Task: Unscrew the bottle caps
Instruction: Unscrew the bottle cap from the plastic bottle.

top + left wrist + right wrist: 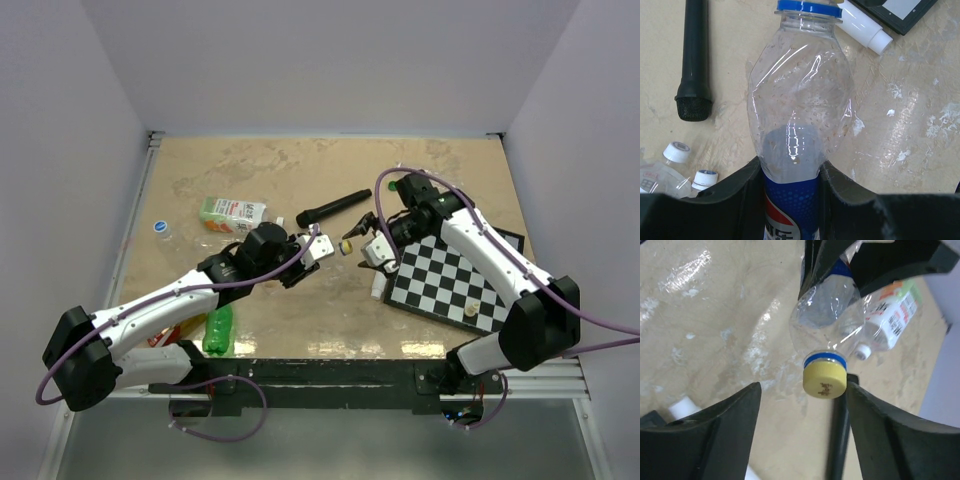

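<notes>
Where white walls (330, 60) rise, mottled beige tabletop (330, 320).

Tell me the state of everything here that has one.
Pepsi bottle: crinkled, capped, gripped.
yellow cap: on the Pepsi bottle's neck.
left gripper: jaws shut on the Pepsi bottle.
right gripper: jaws open, either side of the yellow cap.
green bottle: lying on its side.
juice bottle: lying on its side.

Several bottles are showing, among them one Pepsi bottle (800, 100), one green bottle (218, 330), one juice bottle, two clear bottles (162, 232); one black microphone (333, 208) and one white tube are lying; one chessboard (450, 270) is resting.
</notes>
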